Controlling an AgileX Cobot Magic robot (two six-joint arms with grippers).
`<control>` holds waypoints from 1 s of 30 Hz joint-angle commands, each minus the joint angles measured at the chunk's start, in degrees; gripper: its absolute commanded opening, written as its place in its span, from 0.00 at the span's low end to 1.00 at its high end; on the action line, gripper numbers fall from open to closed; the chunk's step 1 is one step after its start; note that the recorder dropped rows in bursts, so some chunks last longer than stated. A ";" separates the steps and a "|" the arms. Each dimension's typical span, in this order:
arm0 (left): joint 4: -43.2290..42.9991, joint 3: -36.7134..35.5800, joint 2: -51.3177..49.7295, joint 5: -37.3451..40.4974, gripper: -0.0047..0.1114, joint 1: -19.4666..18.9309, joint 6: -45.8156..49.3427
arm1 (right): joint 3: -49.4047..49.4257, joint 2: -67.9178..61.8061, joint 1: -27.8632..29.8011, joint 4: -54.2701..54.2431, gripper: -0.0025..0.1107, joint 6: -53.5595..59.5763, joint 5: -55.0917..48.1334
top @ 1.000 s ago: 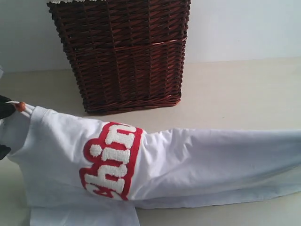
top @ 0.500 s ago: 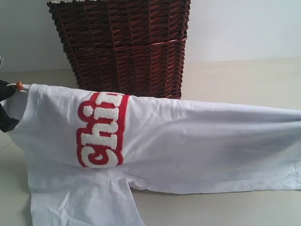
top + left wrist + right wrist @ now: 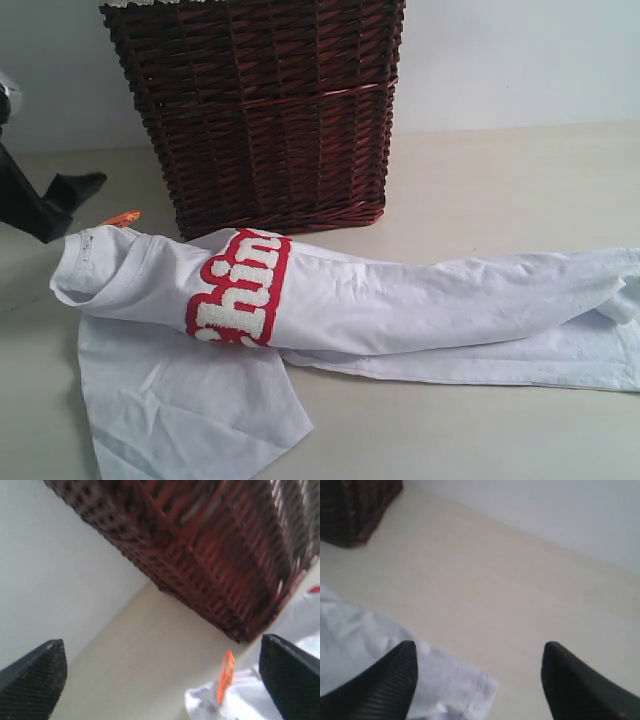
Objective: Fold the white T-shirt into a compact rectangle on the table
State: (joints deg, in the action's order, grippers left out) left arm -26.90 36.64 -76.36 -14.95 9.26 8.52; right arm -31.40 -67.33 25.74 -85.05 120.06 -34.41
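The white T-shirt (image 3: pixel 400 300) lies on the table (image 3: pixel 500 180) as a long doubled strip. Its red-outlined letters (image 3: pixel 240 290) face up, and one sleeve spreads toward the front. Its orange neck tag (image 3: pixel 122 217) sticks out at the left end. My left gripper (image 3: pixel 62 203) hovers open just left of the collar, holding nothing. In the left wrist view it (image 3: pixel 162 647) stands wide above the tag (image 3: pixel 226 677) and collar (image 3: pixel 250 700). My right gripper (image 3: pixel 479 647) is open over the shirt's hem corner (image 3: pixel 455 680). It is out of the exterior view.
A dark wicker basket (image 3: pixel 260 110) stands at the back of the table, close behind the shirt's left half. It fills much of the left wrist view (image 3: pixel 215 545) and shows in a corner of the right wrist view (image 3: pixel 355 510). A pale wall (image 3: pixel 520 60) lies behind.
Both grippers have opened and let the shirt go. The stretched, lifted shirt has dropped onto the table and slackened. My left gripper has pulled up and away from the collar.
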 commanded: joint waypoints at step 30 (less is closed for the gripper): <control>21.40 -20.26 68.76 42.02 0.04 -5.89 -17.93 | 1.12 48.47 0.25 27.19 0.02 -34.80 -12.54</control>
State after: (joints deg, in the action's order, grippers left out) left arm -5.39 16.66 -8.76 27.42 3.53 -9.47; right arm -30.46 -21.80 25.74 -57.46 86.36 -44.71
